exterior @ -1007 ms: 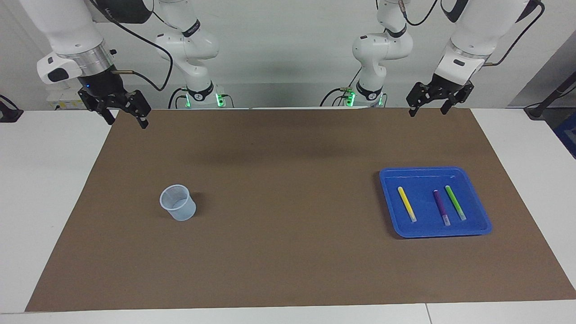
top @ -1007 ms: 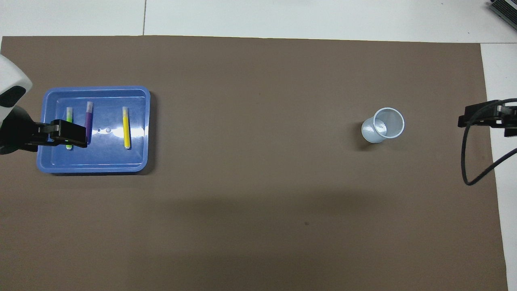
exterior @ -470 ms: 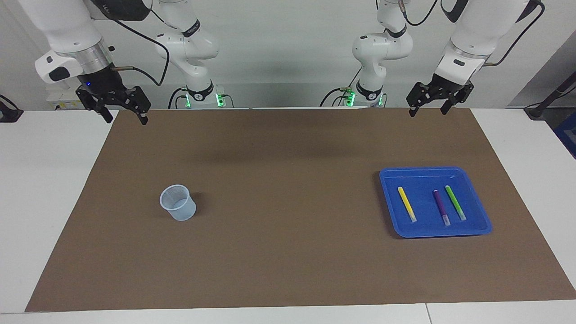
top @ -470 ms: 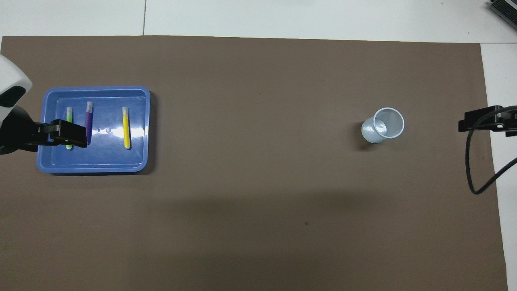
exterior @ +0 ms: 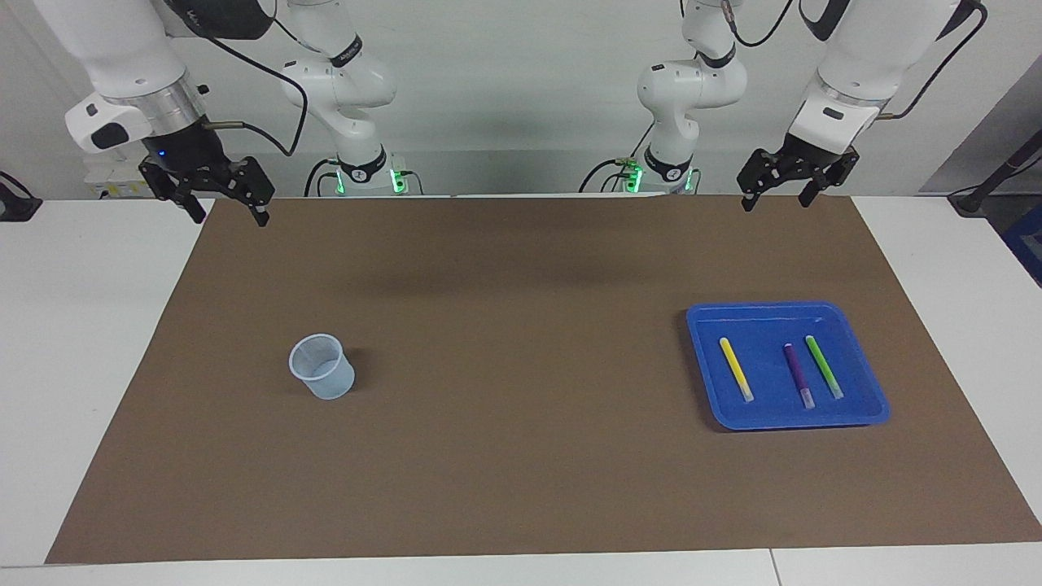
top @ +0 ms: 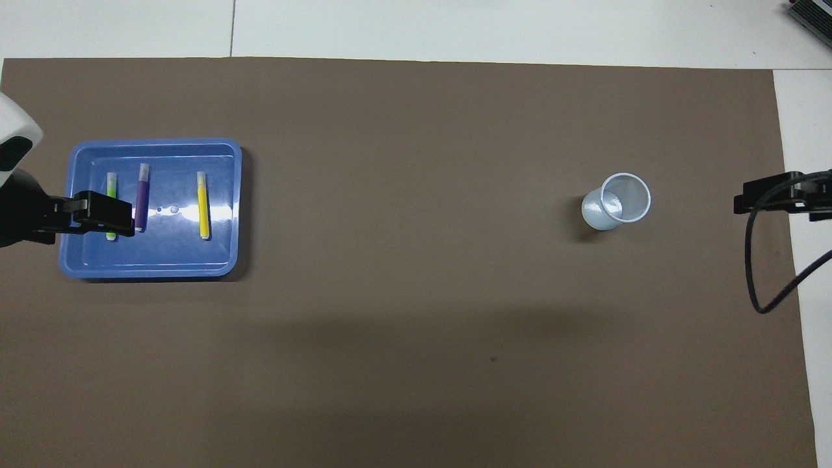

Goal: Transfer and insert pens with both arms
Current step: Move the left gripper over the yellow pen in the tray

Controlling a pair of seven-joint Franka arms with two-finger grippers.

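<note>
Though side by side, pens (exterior: 796,374) lengthwise robotward.

A robotics lab is showing here: four white robot arms (exterior: 342,89) are standing at a white table (exterior: 73,325), cables are trailing, a brown mat (exterior: 521,325) is covering it, bare wall around.

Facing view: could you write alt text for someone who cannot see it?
Three pens, yellow, purple and green, lie in a blue tray on a brown mat, with a clear cup toward the right arm's end. The left gripper and right gripper hang empty, open.
</note>
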